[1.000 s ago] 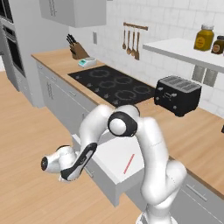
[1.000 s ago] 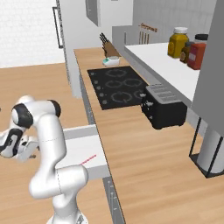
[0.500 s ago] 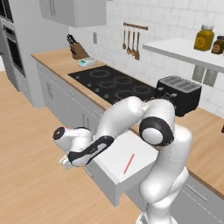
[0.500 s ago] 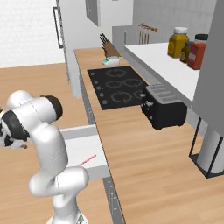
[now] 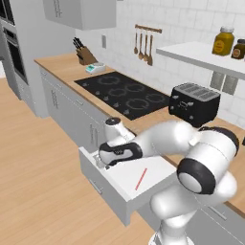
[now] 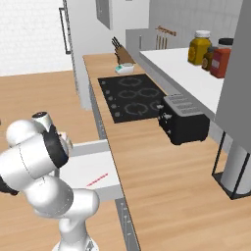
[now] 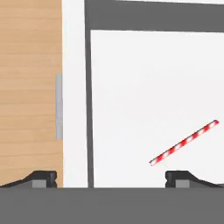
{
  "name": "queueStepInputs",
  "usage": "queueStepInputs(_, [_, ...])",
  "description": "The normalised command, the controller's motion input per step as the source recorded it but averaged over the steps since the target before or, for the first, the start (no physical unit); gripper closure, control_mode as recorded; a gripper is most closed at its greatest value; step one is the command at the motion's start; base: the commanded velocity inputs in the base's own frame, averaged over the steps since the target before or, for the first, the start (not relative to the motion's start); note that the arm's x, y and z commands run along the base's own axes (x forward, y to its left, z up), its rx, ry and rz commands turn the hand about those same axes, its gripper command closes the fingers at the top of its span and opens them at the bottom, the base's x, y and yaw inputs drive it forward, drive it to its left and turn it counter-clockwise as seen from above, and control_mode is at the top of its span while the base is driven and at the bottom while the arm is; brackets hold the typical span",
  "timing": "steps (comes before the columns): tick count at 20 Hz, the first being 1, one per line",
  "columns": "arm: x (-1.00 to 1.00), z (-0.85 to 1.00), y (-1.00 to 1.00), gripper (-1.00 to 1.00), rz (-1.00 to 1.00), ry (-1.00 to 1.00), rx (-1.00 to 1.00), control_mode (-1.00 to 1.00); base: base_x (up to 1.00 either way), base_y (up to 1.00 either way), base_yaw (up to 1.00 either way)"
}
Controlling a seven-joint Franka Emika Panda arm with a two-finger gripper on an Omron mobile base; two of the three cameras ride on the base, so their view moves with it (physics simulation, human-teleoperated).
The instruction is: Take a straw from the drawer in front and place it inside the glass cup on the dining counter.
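The drawer stands pulled out under the wall counter, its pale inside bare but for a straw. The red-and-white striped straw lies slanted on the drawer floor, toward its right part. My gripper hovers over the drawer's left front corner, pointing down. In the hand view the gripper is open and holds nothing. Its tips straddle the drawer's front wall, and the straw lies just above the right fingertip. The slim bar handle shows on the front panel. The glass cup and the dining counter are out of view.
A black cooktop and a black toaster sit on the wood counter behind the drawer. A knife block stands at the far end. A shelf with jars hangs at the right. Wood floor lies left of the cabinets.
The arm has swung from low at the drawer's left side up over the drawer's front corner. The jaws have spread wider.
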Motion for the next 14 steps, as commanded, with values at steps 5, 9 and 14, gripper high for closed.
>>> queueStepInputs(5, [0.51,-0.34,-0.35,-1.0,0.0,0.19,0.0,-1.0,0.0,0.0,0.0])
queueStepInputs(9, [0.12,-0.57,-0.01,-1.0,0.0,-0.01,0.0,-1.0,0.0,0.0,0.0])
queueStepInputs(14, [0.0,-0.63,0.0,-1.0,0.0,-0.09,0.0,-1.0,0.0,0.0,0.0])
